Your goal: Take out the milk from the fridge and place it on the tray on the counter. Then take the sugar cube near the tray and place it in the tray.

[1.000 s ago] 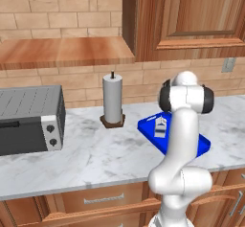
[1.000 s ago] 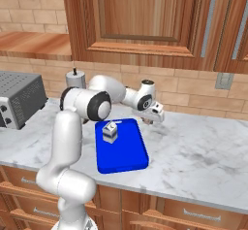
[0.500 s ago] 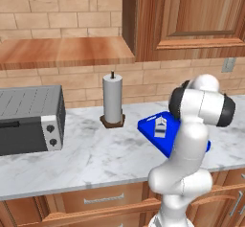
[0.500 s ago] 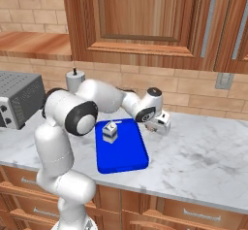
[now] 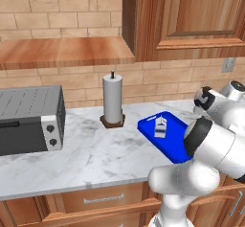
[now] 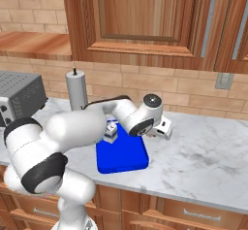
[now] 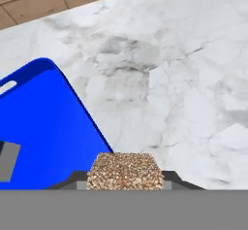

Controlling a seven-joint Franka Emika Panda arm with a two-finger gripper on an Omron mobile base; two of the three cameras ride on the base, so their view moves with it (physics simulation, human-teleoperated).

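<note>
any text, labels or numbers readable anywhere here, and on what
None can be read.
Small white gable-top milk carton on the flat bright blue tray: blue-grey markings, too blurred to read.
Grey toaster oven: two round knobs, no legible marks.
White paper-towel roll: blank.

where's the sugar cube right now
In the hand view the sugar cube sits between the jaws, above the marble counter just beside the blue tray.

Even, bright rendered light, no glare; soft shadows under objs on counter; hand view slightly soft, low-res.
</note>
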